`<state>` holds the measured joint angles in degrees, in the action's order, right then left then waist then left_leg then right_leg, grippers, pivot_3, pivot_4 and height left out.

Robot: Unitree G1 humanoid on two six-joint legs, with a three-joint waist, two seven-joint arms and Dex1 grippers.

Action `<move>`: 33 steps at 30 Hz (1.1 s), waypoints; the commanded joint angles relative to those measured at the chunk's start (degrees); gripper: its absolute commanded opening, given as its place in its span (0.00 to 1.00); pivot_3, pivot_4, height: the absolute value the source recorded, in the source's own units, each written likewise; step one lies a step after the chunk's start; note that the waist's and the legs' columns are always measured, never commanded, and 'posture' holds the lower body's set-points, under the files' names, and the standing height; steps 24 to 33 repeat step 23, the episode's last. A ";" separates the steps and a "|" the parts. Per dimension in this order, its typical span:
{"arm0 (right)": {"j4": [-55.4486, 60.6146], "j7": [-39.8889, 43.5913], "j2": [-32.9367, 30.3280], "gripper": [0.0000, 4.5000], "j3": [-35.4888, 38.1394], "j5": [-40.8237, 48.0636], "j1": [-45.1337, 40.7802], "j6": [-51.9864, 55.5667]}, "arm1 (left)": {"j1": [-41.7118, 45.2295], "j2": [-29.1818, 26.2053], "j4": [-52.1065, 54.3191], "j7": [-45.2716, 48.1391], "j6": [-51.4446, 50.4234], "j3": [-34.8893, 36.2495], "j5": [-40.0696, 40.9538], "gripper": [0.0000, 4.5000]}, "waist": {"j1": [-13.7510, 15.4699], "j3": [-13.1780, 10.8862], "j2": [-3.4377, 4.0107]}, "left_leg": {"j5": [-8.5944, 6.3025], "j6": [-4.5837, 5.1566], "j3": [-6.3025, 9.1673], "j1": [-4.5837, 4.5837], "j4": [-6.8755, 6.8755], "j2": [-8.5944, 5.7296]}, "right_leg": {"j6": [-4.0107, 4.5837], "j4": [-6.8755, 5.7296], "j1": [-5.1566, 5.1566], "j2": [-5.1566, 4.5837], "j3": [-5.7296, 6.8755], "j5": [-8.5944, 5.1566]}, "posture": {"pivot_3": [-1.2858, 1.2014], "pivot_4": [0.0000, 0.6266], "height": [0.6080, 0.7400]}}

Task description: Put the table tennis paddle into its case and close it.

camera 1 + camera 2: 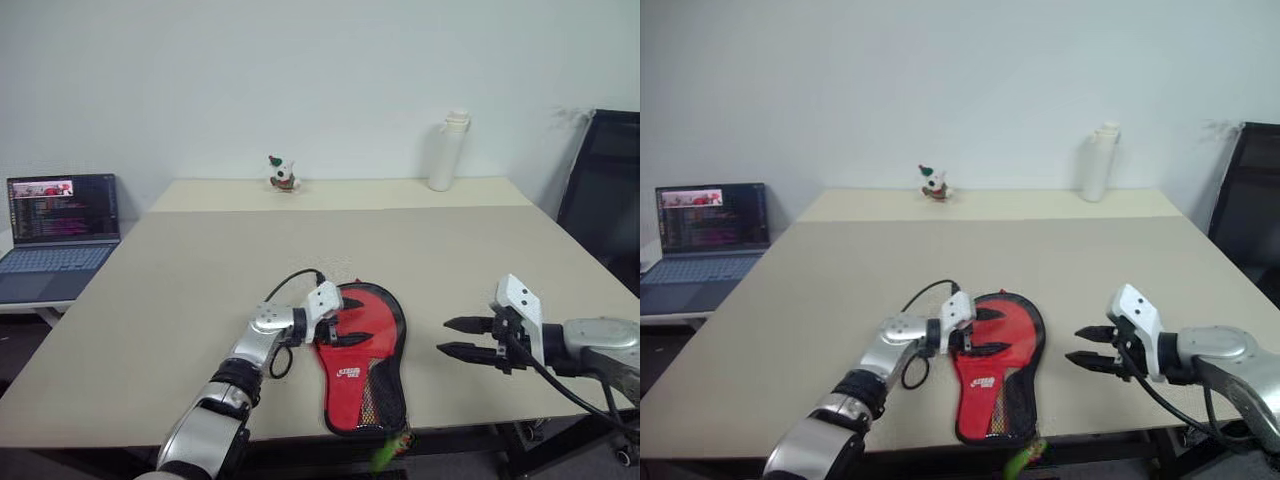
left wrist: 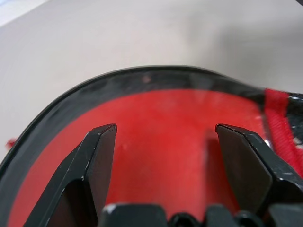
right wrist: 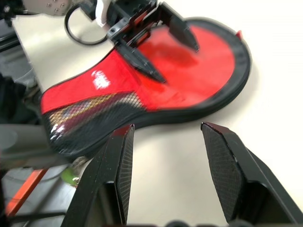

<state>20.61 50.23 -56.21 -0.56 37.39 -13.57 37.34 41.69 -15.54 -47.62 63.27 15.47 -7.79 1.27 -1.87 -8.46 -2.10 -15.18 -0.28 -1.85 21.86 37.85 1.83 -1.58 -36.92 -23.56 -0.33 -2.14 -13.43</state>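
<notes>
Soft red paddle-shaped fabric case [image 1: 362,365], black zipper edge, flat at lower centre on beige tabletop [image 1: 200,280]; paddle apparently inside. Left gripper [image 1: 347,320] spread, empty, over case; right gripper [image 1: 448,336] part-open, empty. Zipper state unclear.

Hidden and cut-off parts around the case

The left hand [image 1: 348,321] covers part of the case's [image 1: 372,375] round red face. The paddle cannot be made out. The white logo is too small to read. A green thing [image 1: 392,448] below the counter [image 1: 180,290] edge is blurred. The laptop [image 1: 58,238] is cut by the picture's edge.
</notes>
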 commanded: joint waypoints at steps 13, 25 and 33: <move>-42.91 11.10 12.91 0.54 -5.70 -20.33 -24.01 -23.64 | -26.06 -12.36 55.93 -13.58 -34.66 12.11 14.63 0.81 | 1.18 -1.50 0.29 | -0.01 -0.01 0.05 0.94 0.10 -0.10 | 0.23 -0.05 -0.77 -0.19 -0.02 0.18 | 0.52 0.24 1.00; -40.43 11.09 11.52 0.54 -3.24 -21.99 -21.99 -20.60 | -26.92 -14.64 55.08 -14.94 -34.05 11.10 13.81 0.81 | 1.44 -1.53 0.27 | -0.01 -0.01 -0.01 0.93 0.13 -0.14 | 0.19 -0.05 -0.76 -0.26 -0.04 0.21 | 0.52 0.24 1.00; -40.43 11.09 11.52 0.54 -3.24 -21.99 -21.99 -20.60 | -26.92 -14.64 55.08 -14.94 -34.05 11.10 13.81 0.81 | 1.44 -1.53 0.27 | -0.01 -0.01 -0.01 0.93 0.13 -0.14 | 0.19 -0.05 -0.76 -0.26 -0.04 0.21 | 0.52 0.24 1.00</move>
